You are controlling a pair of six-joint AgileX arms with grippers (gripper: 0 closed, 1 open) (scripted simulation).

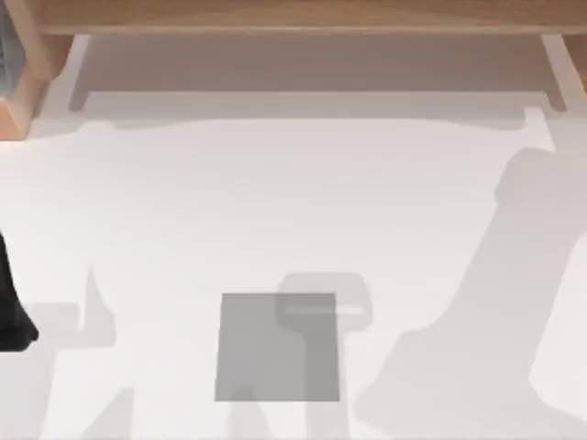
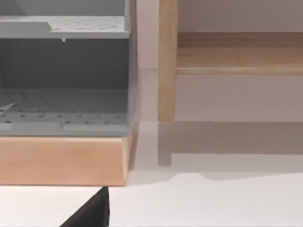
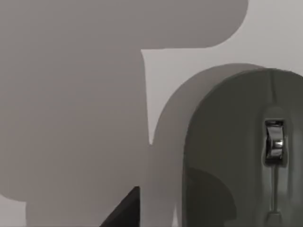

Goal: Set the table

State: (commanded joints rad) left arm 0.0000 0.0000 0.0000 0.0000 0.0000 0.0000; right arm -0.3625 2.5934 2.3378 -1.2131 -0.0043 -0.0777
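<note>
White table point(image 1: 275, 202) — grey pad point(image 1: 266, 357) near front, wooden frame point(image 1: 303, 16) behind.

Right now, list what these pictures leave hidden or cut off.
- Left arm: in the top view a dark sliver at the table's left edge, the rest cut off by the frame.
- Computer mouse: in the right wrist view, its far side and rear are cut by the frame.
- Grey rack on a wooden base: cropped in the left wrist view; contents unclear.
- Grey square pad: partly under shadow.

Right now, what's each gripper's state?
Left gripper: at the table's left edge, state cannot be told.
Right gripper: beside a grey mouse, cannot be told.
</note>
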